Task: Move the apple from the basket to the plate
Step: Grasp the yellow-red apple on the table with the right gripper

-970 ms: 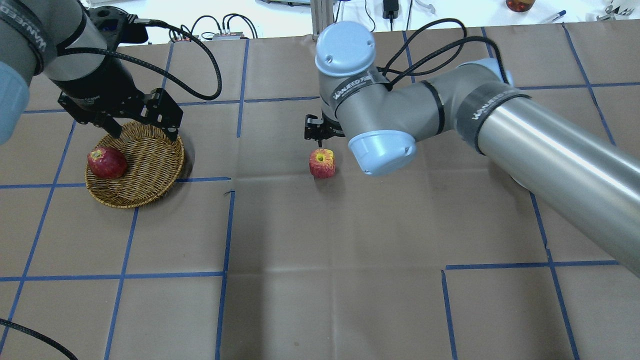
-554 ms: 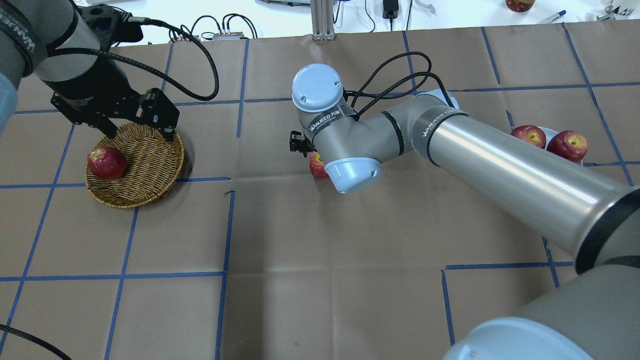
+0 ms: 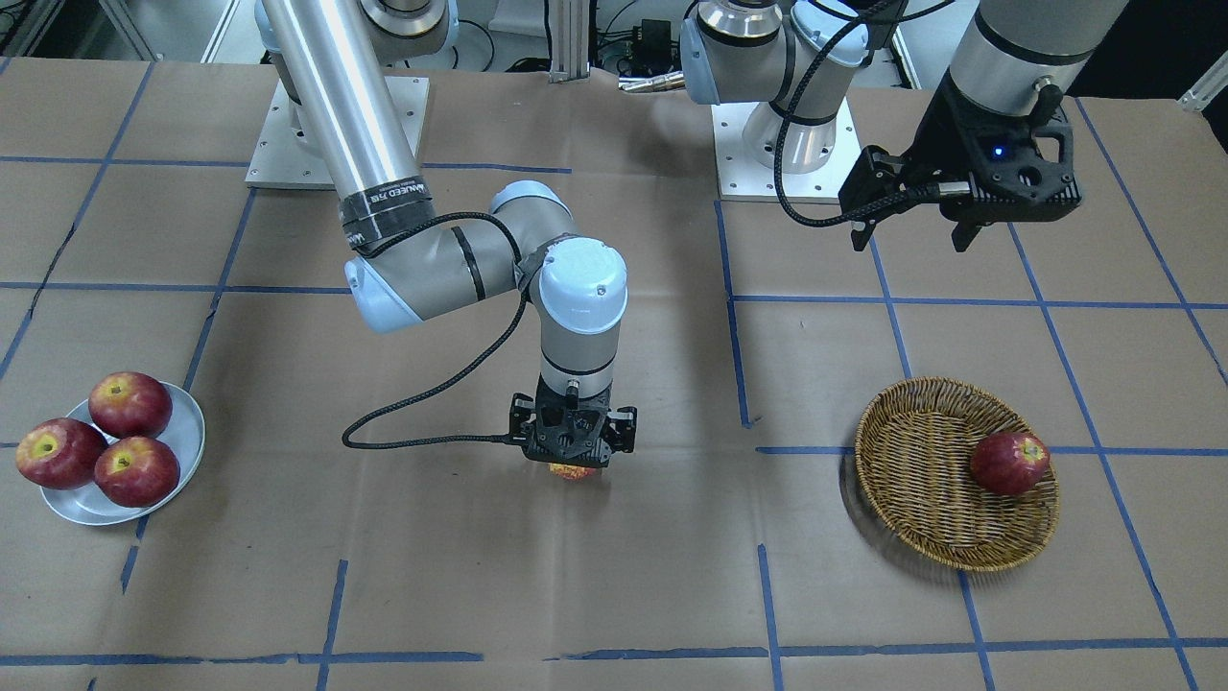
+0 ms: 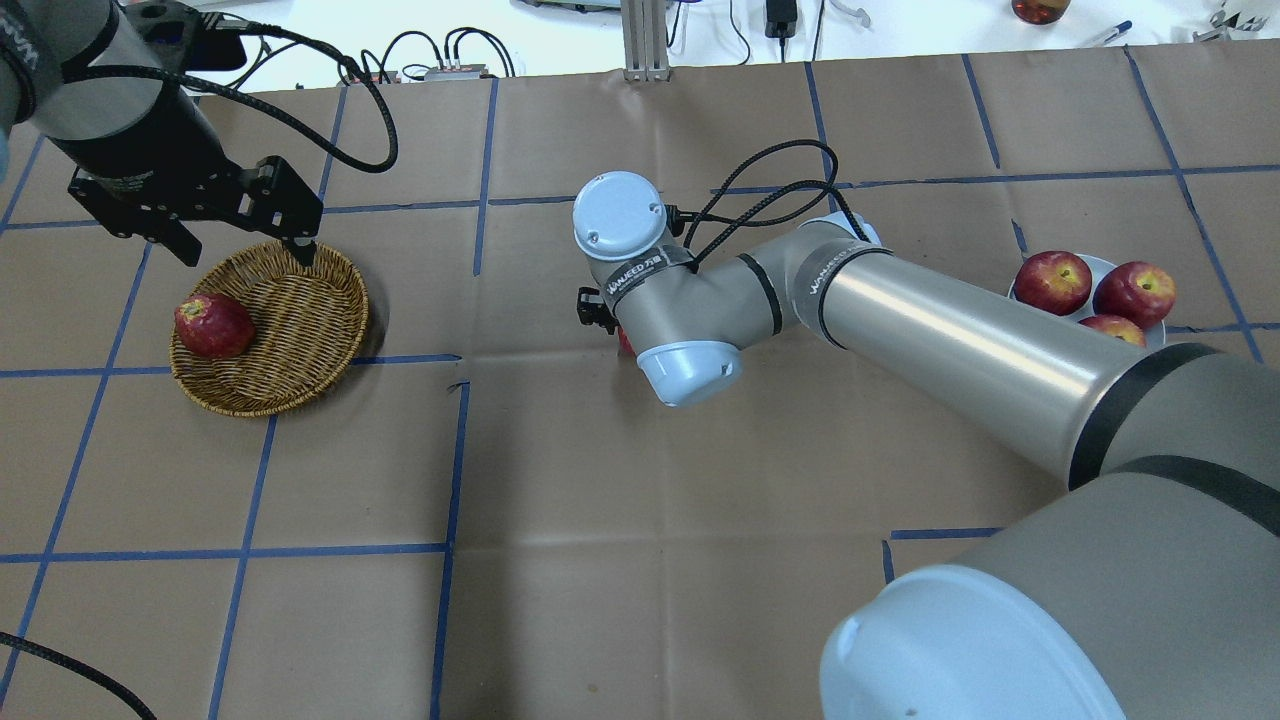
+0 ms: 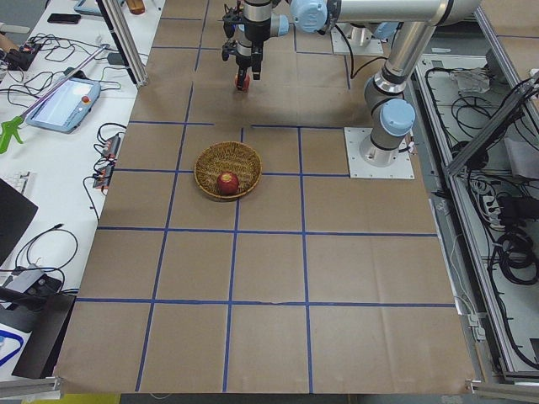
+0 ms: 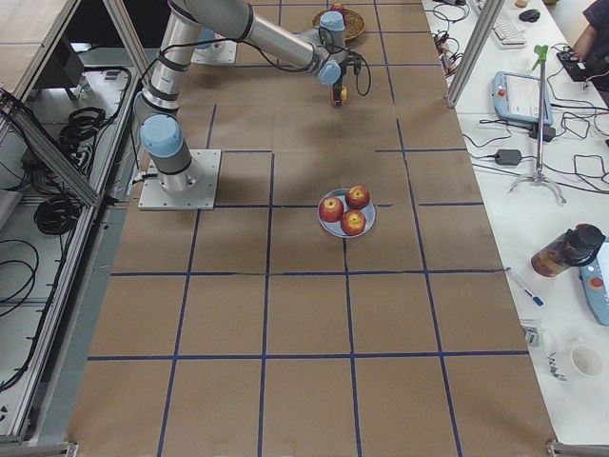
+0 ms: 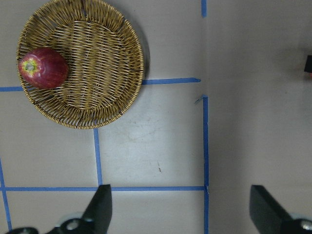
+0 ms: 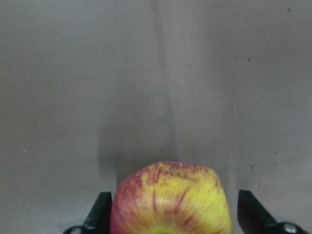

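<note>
Right pincer (image 3: pixel 573 451): closing, fingers spread to either side of the apple (image 8: pixel 170 195), set low over it at mid-frame in the front-facing view.
Apple: yellow-streaked, resting on the bare counter (image 3: pixel 614 576), well apart from basket (image 3: pixel 911 451) and plate (image 3: pixel 195 437).
Left pincer (image 3: pixel 909 238): released, hanging at upper right above the counter.
Basket: lower right, one dark red apple (image 3: pixel 1009 463) inside.
Plate: far left, three red apples (image 3: pixel 129 403) on it.

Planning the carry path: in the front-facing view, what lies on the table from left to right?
First the plate → right claw straddling the apple → basket with a dark apple.
</note>
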Tool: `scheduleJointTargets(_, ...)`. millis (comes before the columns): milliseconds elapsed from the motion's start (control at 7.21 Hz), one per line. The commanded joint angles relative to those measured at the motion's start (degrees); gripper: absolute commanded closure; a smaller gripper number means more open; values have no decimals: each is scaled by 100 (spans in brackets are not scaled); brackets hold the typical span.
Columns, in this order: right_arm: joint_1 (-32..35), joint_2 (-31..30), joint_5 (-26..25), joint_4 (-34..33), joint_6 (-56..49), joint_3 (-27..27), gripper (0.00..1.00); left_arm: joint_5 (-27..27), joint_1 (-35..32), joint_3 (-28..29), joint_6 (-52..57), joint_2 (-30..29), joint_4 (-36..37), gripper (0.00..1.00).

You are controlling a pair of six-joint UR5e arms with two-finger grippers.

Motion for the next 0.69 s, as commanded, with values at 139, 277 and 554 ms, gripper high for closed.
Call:
scheduleJointTargets(139, -42, -70, 1, -10, -94, -42, 54, -22, -61, 305, -2, 12, -381, 1)
scheduleJointTargets(277, -120, -245, 1, 25, -120, -146, 54, -83, -79, 201, -2, -31, -381, 1)
scheduleJointTargets(554, -575, -1112, 45, 1065, -670, -226, 54, -93, -218, 164, 7, -110, -364, 1)
